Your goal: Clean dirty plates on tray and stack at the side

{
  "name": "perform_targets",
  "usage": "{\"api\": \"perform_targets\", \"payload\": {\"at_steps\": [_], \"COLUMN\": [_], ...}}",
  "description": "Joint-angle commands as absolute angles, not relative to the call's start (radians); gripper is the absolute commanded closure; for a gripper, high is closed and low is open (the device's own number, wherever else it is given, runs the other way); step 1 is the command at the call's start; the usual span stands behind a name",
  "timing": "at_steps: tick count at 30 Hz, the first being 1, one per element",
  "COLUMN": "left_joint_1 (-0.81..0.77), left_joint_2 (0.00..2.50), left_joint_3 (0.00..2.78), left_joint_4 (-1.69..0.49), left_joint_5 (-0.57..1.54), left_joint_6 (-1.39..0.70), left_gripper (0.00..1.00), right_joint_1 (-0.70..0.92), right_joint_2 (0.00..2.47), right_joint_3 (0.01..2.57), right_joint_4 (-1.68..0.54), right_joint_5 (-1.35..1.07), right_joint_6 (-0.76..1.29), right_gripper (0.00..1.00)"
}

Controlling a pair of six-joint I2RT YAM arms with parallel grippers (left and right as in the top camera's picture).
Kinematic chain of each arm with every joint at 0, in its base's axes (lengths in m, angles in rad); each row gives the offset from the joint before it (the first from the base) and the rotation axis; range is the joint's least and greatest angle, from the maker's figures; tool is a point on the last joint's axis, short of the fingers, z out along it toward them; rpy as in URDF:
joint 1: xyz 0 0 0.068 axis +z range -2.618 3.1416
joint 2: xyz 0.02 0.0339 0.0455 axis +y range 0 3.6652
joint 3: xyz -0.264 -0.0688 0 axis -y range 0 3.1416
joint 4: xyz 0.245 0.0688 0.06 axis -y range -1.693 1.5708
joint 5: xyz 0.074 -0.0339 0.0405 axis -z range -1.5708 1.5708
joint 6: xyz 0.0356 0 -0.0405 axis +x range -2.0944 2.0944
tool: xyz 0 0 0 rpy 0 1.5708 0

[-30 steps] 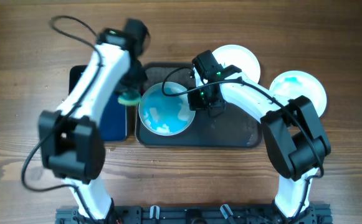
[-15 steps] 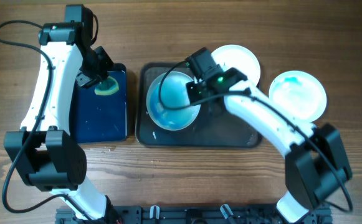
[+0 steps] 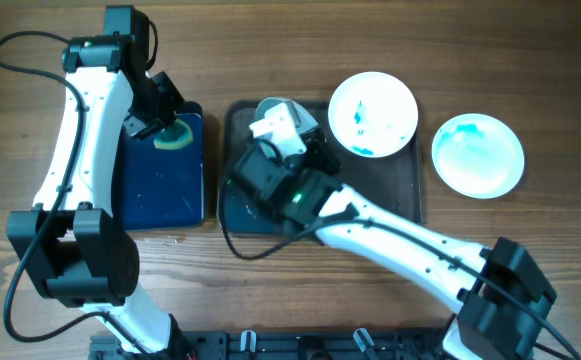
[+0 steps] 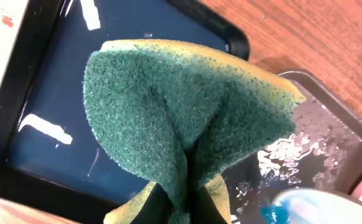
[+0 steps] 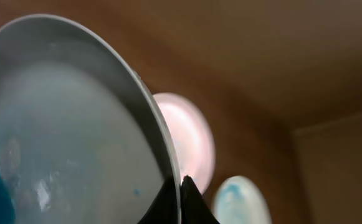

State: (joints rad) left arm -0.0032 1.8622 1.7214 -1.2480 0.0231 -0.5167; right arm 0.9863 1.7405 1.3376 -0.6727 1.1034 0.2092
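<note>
My left gripper [image 3: 170,132] is shut on a green and yellow sponge [image 4: 187,118], held over the blue water tray [image 3: 160,185]. My right gripper [image 5: 182,186] is shut on the rim of a blue-smeared plate [image 5: 62,137]. It holds the plate tilted up on edge over the back left of the black tray [image 3: 390,205]. In the overhead view this plate [image 3: 295,112] is mostly hidden by the right arm. A white plate with blue stains [image 3: 372,113] lies on the back right corner of the black tray, and a blue-smeared plate [image 3: 478,153] lies on the table to the right.
The blue water tray [image 4: 62,106] lies directly left of the black tray [image 4: 330,124]. The right arm stretches diagonally across the black tray. The two side plates also show behind the held plate in the right wrist view [image 5: 190,143] [image 5: 240,199].
The left gripper carried the sponge from the plate to the blue tray and then stayed. The right arm rose and tipped the plate up on edge.
</note>
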Motion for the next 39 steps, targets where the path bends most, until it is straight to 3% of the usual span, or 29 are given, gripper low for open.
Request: {"api": "perform_targets", "payload": {"at_steps": [1,10,15,20,28,39], "left_joint_1": [0.002,0.002,0.002,0.002,-0.061,-0.167], "left_joint_2": [1.851,1.851,1.851,1.851,1.851,1.851], "left_joint_3": [1.730,1.730,1.730,1.730,1.730,1.730], "left_joint_4": [-1.230,-1.218,-1.220,-1.218,-1.177,-1.098], "left_joint_5": [0.046,0.061,0.072,0.110,0.120,0.119], "left_joint_6": [-0.505,-0.505,-0.505,-0.505,-0.505,-0.505], "left_gripper": [0.96,0.96,0.96,0.96,0.96,0.96], "right_joint_1": [1.022,1.044,1.027,0.947,0.522,-0.169], "right_joint_2": [1.716,1.716,1.716,1.674,1.523,1.454], "right_joint_3": [1.357,1.357,1.357,1.357,1.357,1.326], "right_joint_4": [-0.659,-0.640,-0.646,-0.703,-0.756,-0.899], "right_joint_5": [1.399,1.385,1.060,0.653,0.054,0.033], "right_joint_6": [0.176,0.155,0.175,0.378,0.458,0.527], "right_gripper": [0.96,0.96,0.96,0.96,0.96,0.96]}}
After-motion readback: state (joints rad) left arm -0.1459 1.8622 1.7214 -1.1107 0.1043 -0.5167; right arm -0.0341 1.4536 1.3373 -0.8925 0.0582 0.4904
